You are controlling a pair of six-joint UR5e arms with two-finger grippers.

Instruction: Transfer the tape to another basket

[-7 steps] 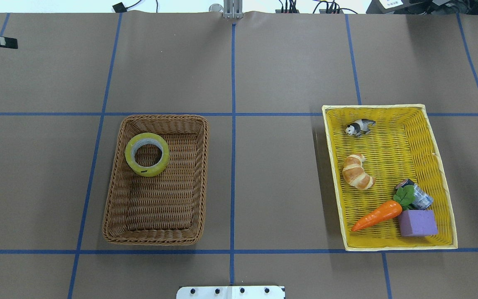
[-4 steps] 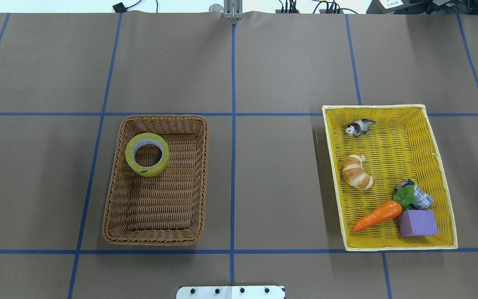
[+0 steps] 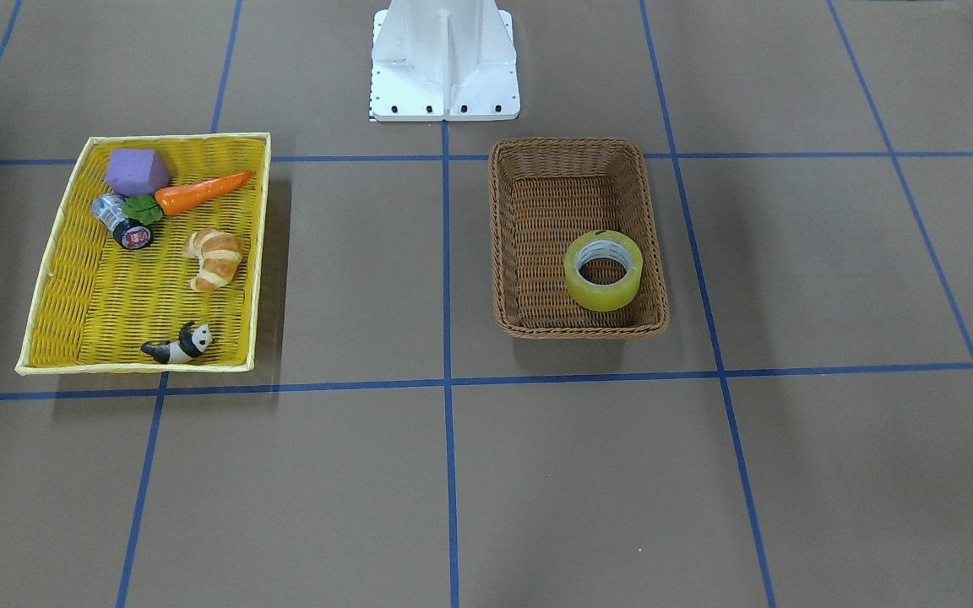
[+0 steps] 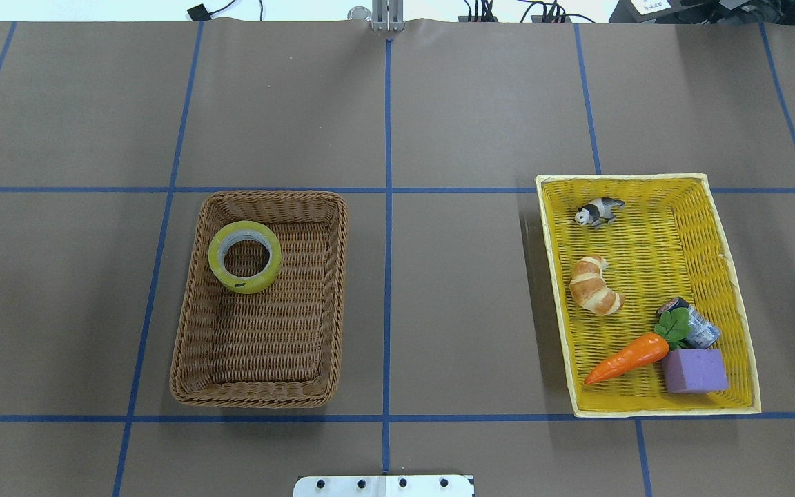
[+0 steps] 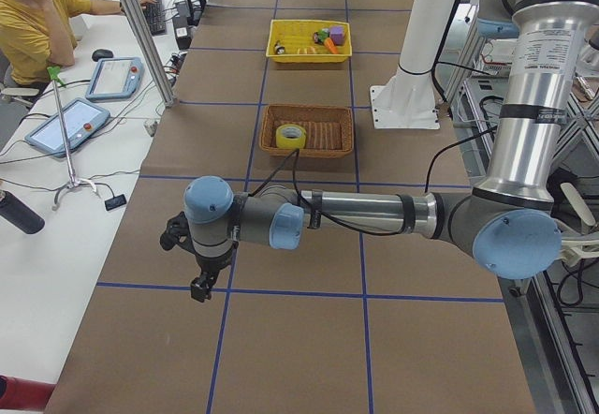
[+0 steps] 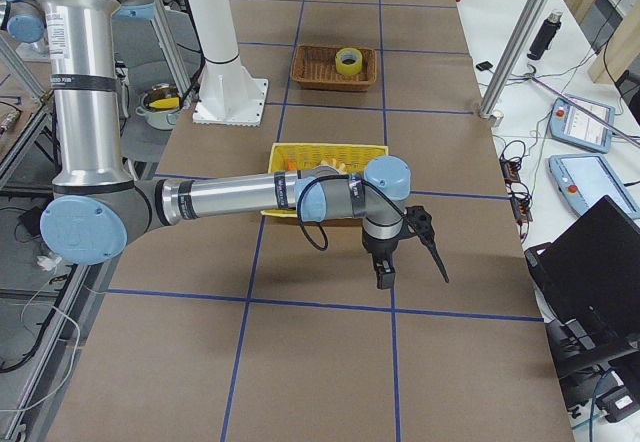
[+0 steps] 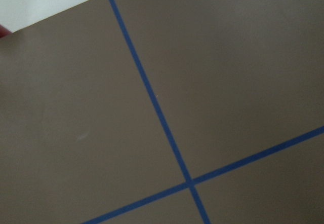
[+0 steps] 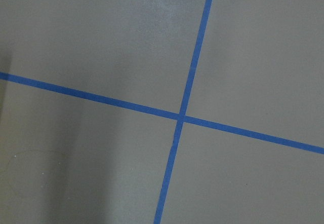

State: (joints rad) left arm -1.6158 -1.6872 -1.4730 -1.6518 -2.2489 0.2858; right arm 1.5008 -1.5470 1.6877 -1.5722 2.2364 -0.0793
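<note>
The yellow tape roll (image 4: pixel 216 259) lies flat in the far left corner of the brown wicker basket (image 4: pixel 259 197). They also show in the front view, the tape (image 3: pixel 600 296) in the basket (image 3: pixel 575 145). In the left side view the tape (image 5: pixel 291 142) is far beyond my left gripper (image 5: pixel 195 281), which hangs over bare table. In the right side view my right gripper (image 6: pixel 384 278) hangs over bare table, past the yellow tray. I cannot tell whether either gripper is open or shut. Both wrist views show brown table and blue lines, the left one also a white surface and a bit of red.
The shallow yellow woven tray (image 4: pixel 646 178) on the right holds a panda figure (image 4: pixel 597 211), a croissant (image 4: pixel 596 286), a carrot (image 4: pixel 629 357), a small can (image 4: pixel 701 330) and a purple block (image 4: pixel 694 371). The robot base (image 3: pixel 444 59) stands between the baskets.
A black gripper tip at the overhead view's far left edge one second ago has left that view. Tape, basket and tray have not moved.
</note>
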